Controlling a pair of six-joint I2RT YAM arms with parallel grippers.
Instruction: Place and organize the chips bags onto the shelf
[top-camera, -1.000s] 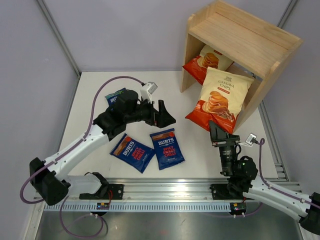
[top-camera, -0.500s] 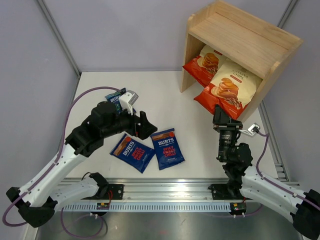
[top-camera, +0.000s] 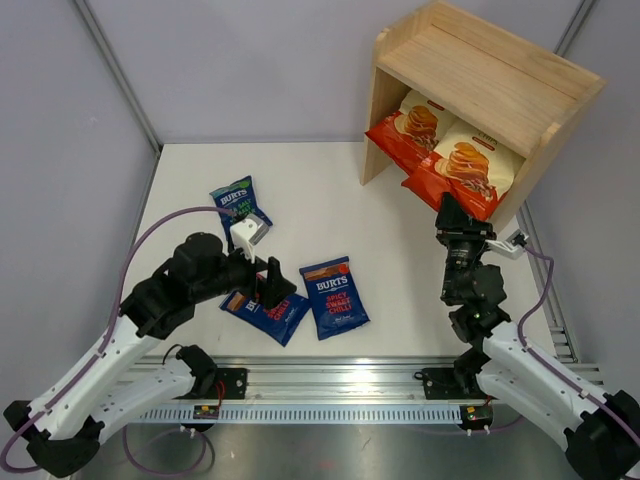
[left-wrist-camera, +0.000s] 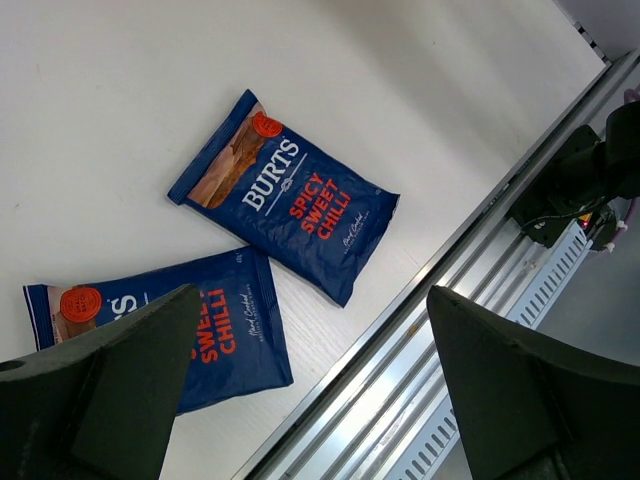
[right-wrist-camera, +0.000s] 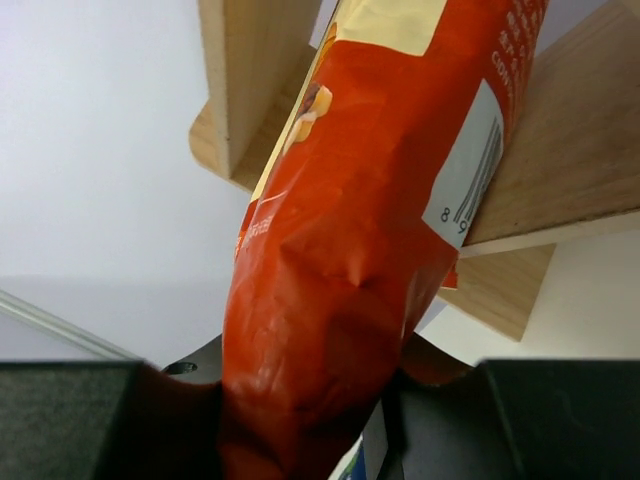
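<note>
Clamping right tool (top-camera: 453, 217) on Cassava bag (top-camera: 468, 165) at shelf (top-camera: 480, 70), far-right corner | hovering left tool (top-camera: 270, 284) apart over Burts bags (left-wrist-camera: 285, 195) | risking soft bag buckling under push, sliding out

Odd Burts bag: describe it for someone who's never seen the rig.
On the white table, look left of the wooden shelf, toward the far left. A small dark blue Burts bag lies there alone. Its lettering is green; the two Burts bags nearer the front edge have red lettering.
</note>
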